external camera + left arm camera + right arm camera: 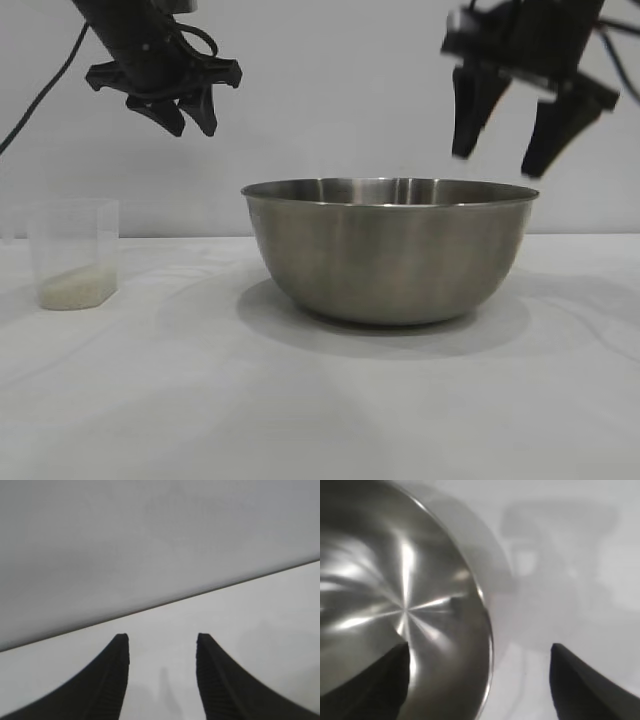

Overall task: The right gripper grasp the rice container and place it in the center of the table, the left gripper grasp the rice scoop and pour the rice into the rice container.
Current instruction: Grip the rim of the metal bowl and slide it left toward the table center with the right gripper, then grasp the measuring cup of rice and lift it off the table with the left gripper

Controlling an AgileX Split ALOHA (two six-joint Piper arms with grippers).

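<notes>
The flat, plain white table carries everything and lies well below both claws. On it, near the middle, stands the rice container, a large round brushed stainless-steel bowl with a thin rolled rim; it sits directly beneath the right gripper, a black claw with pointed fingers, which hangs above the bowl's rim on that arm's side, spread wide and holding nothing. The bowl looks stiff, smooth and slippery, probably light for its width; its thin rim is the natural place to pinch, one finger inside and one outside.

The left gripper, a black claw with a trailing cable, hovers high, partly spread and empty. Below it and off to its outer side stands the rice scoop, a small translucent frosted plastic cup, upright and well apart from the bowl. It is likely light, slightly flexible and easy to tip, so a gentle grip across its walls, below the lip, seems best. A small heap of off-white rice lies in its bottom.
</notes>
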